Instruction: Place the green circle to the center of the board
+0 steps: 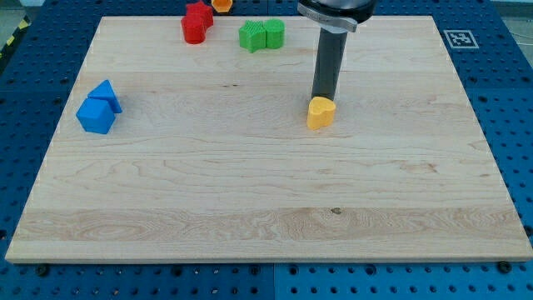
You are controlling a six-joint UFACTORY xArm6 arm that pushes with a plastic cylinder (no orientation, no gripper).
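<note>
Wooden board [250, 192], tip [322, 98] touching yellow block [321, 112]

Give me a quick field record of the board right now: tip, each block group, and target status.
tip: my tip sits just above the yellow block, apparently touching it
green blocks: two, side by side near the view's top; shapes unclear
red blocks: two, view's top, left of the greens
orange block: at the top edge, cut off
blue blocks: two, view's left
board: wooden
target status: no green block at centre yet
</note>
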